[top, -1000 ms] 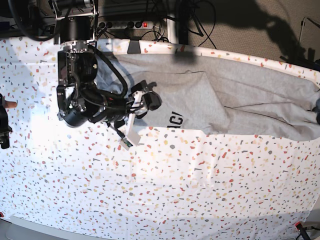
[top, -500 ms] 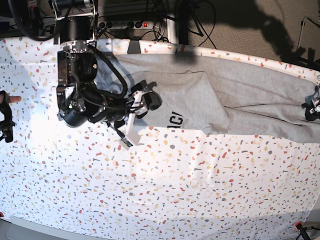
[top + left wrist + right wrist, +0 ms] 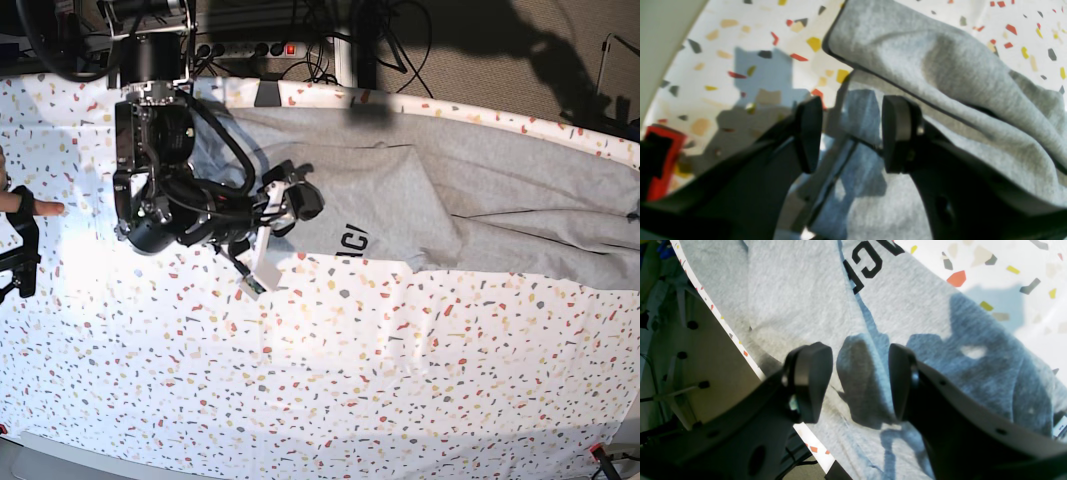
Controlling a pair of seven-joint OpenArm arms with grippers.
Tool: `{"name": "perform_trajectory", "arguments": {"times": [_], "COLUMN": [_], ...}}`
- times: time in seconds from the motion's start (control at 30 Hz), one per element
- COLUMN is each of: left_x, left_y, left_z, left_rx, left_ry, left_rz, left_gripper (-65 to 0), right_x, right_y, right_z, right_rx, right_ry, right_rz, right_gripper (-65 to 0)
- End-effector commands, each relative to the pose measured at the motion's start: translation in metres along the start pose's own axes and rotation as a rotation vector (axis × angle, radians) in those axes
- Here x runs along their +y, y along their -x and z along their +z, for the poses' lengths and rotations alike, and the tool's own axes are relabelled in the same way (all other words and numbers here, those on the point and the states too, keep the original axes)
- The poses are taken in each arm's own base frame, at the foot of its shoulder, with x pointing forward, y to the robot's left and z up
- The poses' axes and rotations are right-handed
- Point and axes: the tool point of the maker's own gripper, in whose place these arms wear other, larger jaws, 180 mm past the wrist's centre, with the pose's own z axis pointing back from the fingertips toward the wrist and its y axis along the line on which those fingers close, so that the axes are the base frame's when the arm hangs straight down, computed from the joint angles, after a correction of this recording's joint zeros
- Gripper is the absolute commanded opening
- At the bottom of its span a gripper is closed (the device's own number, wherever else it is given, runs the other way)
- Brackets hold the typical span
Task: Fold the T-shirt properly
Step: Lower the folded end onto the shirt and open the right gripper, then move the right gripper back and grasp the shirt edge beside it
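Observation:
The heather-grey T-shirt (image 3: pixel 470 195) lies spread lengthwise along the table's far edge, with black lettering (image 3: pixel 353 240) showing at a folded-over flap. My right gripper (image 3: pixel 300 205) hovers over the shirt's left part; in the right wrist view it (image 3: pixel 857 380) stands open, with nothing between its fingers (image 3: pixel 811 380), above grey cloth (image 3: pixel 800 300) near the letters (image 3: pixel 870 263). My left gripper (image 3: pixel 853 133) is open low over a rumpled edge of the shirt (image 3: pixel 940 66) at the far right. Its fingers (image 3: pixel 898 133) hang above the cloth without pinching it.
A speckled white tablecloth (image 3: pixel 380 370) covers the table. A person's finger (image 3: pixel 30 207) and a black clamp-like object (image 3: pixel 20 260) reach in at the left edge. Cables and a power strip (image 3: pixel 250 48) lie behind the table. The table's rim (image 3: pixel 723 326) runs beside the right gripper.
The hand at the left edge has pushed further in over the table. The left gripper, seen at the base view's right edge half a second ago, has slipped out of it. The right arm has stayed still.

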Motion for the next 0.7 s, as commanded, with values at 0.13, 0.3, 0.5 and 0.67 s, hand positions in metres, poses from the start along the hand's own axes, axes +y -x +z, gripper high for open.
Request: {"name": "perform_trajectory", "arguments": {"times": [0.13, 0.3, 0.5, 0.67], "left_x": [-0.003, -0.005, -0.005, -0.007], "left_y": [-0.019, -0.021, -0.021, -0.024], "left_z": [0.001, 0.000, 0.000, 0.001], "left_rx": [-0.055, -0.065, -0.061, -0.079], "left_ry": [0.009, 0.016, 0.015, 0.027], "left_rz": [-0.001, 0.008, 0.006, 0.032], "left_gripper": [-36.7, -36.7, -36.7, -36.7], "right_x": [0.004, 0.012, 0.014, 0.003], "right_y": [-0.015, -0.012, 0.007, 0.036], "right_z": [0.006, 0.006, 0.000, -0.003], "right_rx": [-0.042, -0.047, -0.011, 0.031], "right_ry": [-0.017, -0.059, -0.058, 0.013], "right_rz": [0.027, 0.013, -0.013, -0.033], "right_gripper": [-34.5, -65.0, -65.0, -65.0]}}
